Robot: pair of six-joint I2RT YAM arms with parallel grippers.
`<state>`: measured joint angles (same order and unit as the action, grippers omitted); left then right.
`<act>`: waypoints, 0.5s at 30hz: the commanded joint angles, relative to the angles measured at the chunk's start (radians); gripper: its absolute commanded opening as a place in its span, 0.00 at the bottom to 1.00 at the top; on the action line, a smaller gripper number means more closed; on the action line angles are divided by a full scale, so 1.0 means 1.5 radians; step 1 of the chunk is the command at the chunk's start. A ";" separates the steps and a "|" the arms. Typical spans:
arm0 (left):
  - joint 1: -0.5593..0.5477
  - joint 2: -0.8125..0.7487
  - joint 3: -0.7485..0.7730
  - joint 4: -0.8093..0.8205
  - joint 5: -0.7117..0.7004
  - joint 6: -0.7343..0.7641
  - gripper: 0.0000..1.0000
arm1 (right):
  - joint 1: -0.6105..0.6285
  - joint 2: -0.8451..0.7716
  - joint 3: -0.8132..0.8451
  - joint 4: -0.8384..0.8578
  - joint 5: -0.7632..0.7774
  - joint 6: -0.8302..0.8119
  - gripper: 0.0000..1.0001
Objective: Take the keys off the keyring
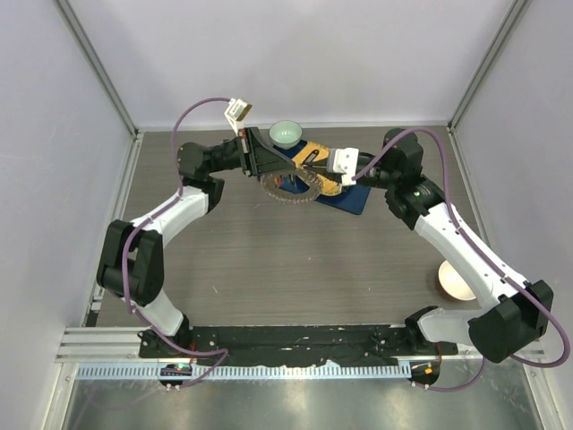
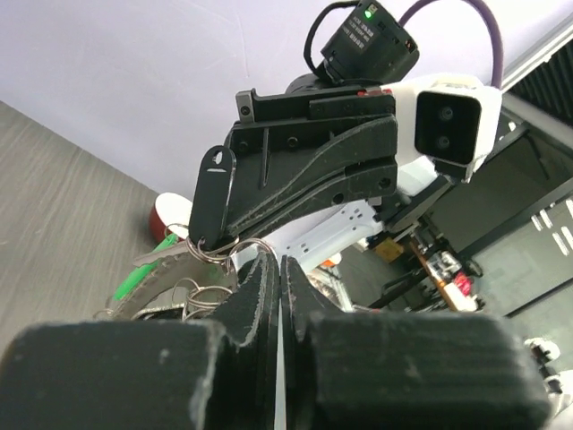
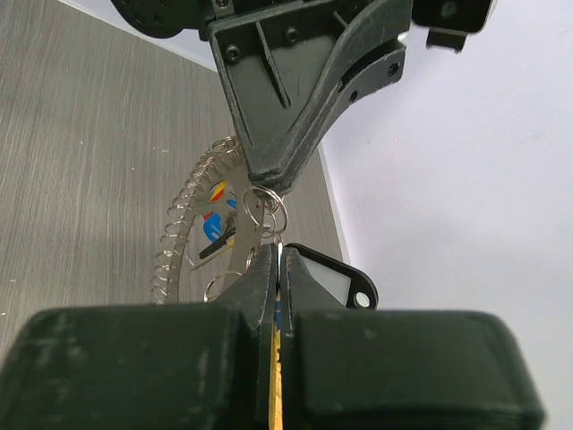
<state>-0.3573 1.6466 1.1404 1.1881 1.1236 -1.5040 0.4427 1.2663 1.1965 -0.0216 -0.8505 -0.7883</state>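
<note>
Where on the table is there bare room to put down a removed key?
The widest bare patch is the middle of the table, bordered by the two arms, the keyring behind and the cream bowl at right. The back centre is crowded: green bowl, blue mat, left gripper and right gripper.

**Far centre of the worktop (image 1: 295, 260).** The left gripper (image 1: 294, 170) and right gripper (image 1: 309, 167) meet tip to tip, jaws closed, with no passage between them. The keyring (image 1: 288, 190) and its fringe of wire loops fill the space just beneath. A green bowl (image 1: 286, 133) blocks the narrow strip behind, near the back wall (image 1: 295, 63). A blue mat (image 1: 351, 199) lies under the right gripper. The middle and near worktop lies open between the two arms. A cream bowl (image 1: 452, 282) stands just beside the right forearm.
</note>
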 commanded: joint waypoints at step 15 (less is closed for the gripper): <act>-0.035 -0.022 0.395 -1.099 -0.137 1.084 0.48 | -0.038 -0.025 0.056 -0.197 0.171 -0.088 0.01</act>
<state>-0.3603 1.5532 1.5833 0.0978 1.0416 -0.3401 0.3790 1.2697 1.2167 -0.3351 -0.5991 -0.8890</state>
